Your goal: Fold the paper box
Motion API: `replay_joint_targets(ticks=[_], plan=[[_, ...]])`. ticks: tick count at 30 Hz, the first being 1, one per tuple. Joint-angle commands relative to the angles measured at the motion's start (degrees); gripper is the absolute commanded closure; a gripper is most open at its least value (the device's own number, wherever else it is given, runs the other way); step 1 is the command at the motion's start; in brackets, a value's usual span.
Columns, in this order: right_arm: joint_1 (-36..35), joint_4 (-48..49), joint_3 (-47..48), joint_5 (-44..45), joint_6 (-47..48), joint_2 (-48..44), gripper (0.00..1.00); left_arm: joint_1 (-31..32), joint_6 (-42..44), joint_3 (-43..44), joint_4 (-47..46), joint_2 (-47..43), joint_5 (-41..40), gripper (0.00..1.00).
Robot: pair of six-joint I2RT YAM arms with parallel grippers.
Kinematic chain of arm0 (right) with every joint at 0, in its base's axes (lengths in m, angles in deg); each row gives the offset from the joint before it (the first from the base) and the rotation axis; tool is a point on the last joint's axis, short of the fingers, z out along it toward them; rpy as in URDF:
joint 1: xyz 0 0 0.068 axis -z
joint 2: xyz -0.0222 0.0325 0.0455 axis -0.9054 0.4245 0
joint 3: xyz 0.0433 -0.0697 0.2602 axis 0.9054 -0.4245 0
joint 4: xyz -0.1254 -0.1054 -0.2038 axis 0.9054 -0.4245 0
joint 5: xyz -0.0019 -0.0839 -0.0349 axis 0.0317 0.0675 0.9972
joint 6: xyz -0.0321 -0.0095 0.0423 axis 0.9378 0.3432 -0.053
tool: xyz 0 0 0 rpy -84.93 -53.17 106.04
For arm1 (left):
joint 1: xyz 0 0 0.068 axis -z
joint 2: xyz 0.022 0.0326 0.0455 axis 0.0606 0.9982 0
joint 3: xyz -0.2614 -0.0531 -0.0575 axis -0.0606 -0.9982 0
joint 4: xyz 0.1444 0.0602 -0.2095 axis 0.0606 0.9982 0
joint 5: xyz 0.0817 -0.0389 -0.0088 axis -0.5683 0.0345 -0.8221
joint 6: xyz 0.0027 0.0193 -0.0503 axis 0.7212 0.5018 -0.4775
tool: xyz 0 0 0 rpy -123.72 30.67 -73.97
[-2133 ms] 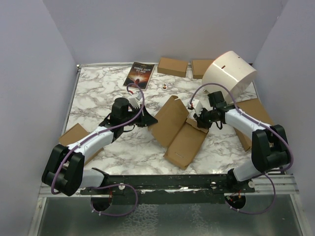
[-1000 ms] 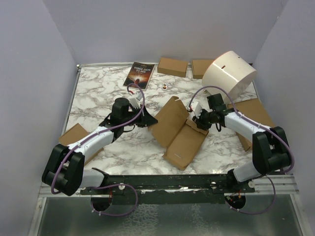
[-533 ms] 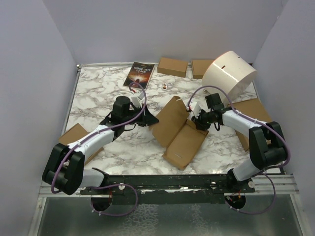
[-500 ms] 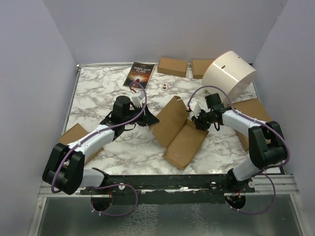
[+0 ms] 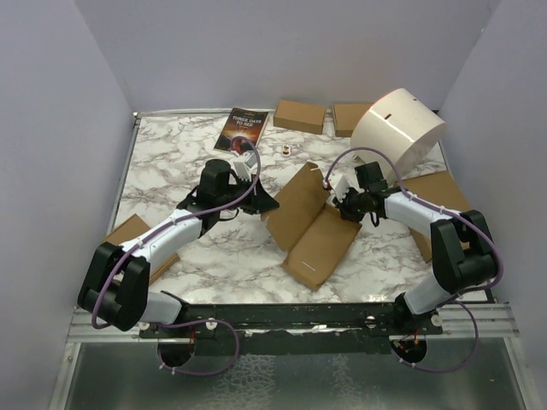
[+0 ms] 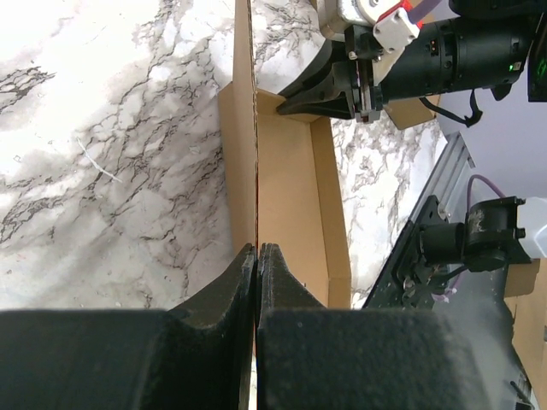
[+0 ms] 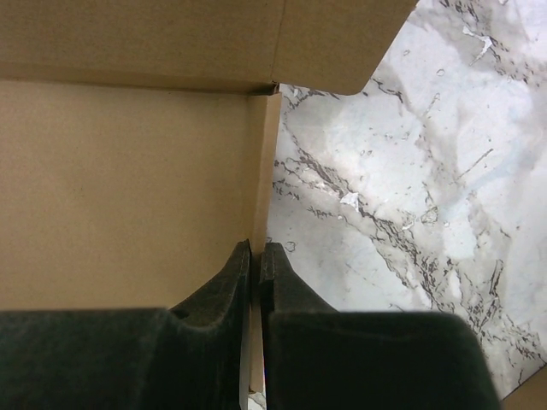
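Now my left gripper and right gripper each pinch a wall of the brown corrugated cardboard paper box; I should fold evenly.

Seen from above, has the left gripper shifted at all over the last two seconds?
Yes, slightly. In the top view the left gripper, shut on the paper box, has crept forward and rightward, closer to the book at the far side.

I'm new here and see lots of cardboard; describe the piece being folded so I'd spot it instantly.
Look at the middle of the marble table. The paper box lies there, half-open with one panel raised. Unlike the small closed boxes at the back, it is pinched by the left gripper and right gripper.
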Motion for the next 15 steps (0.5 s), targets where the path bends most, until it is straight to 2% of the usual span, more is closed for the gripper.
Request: replay_joint_targets(ticks=[1,4,12,13,15], plan=[[-0.19,-0.14,-0.72,2.66,0.49,1.04,0.91,0.26,1.63,3.62,-0.41,1.22,0.75,1.00],[-0.16,-0.27,0.34,1.10,0.22,2.33,0.84,0.26,2.06,4.43,0.13,2.21,1.15,1.00],[-0.32,1.71,0.93,1.41,-0.55,4.54,0.81,0.44,2.65,4.77,0.78,3.10,2.13,1.00],[-0.45,2.07,0.84,2.33,-0.65,4.71,0.82,0.44,2.80,4.88,1.00,3.19,2.22,1.00],[-0.87,3.44,0.05,6.26,-0.67,4.72,0.95,0.42,3.16,5.12,1.59,3.23,2.14,1.00]])
